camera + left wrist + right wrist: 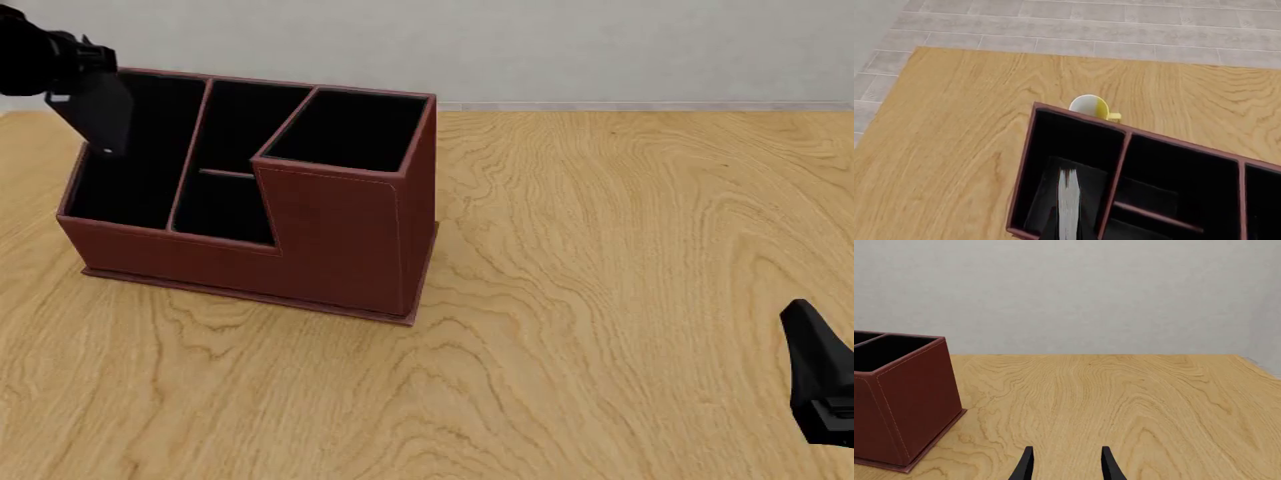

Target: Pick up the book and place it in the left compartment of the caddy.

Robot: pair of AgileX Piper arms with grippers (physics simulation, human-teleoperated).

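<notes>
The reddish-brown caddy (pixel 350 240) stands on the left half of the table, its tall square compartment toward the middle. My left gripper (pixel 70 78) hovers over the caddy's far left corner, shut on the book (pixel 102 112), a thin black slab hanging down over the left compartment (pixel 127 185). In the left wrist view the book's pale page edge (pixel 1069 202) points down into that long black-lined left compartment (pixel 1074 137), between the caddy's walls (pixel 1029 160). My right gripper (pixel 817 375) is low at the near right, open and holding nothing (pixel 1067 467), far from the caddy (pixel 914 400).
A small yellow and white cup (pixel 1090 106) stands on the table just behind the caddy's back wall; the front view does not show it. A narrow divider (pixel 190 160) separates the left compartment from the two short slots. Grey tiled floor lies beyond the table's far edge.
</notes>
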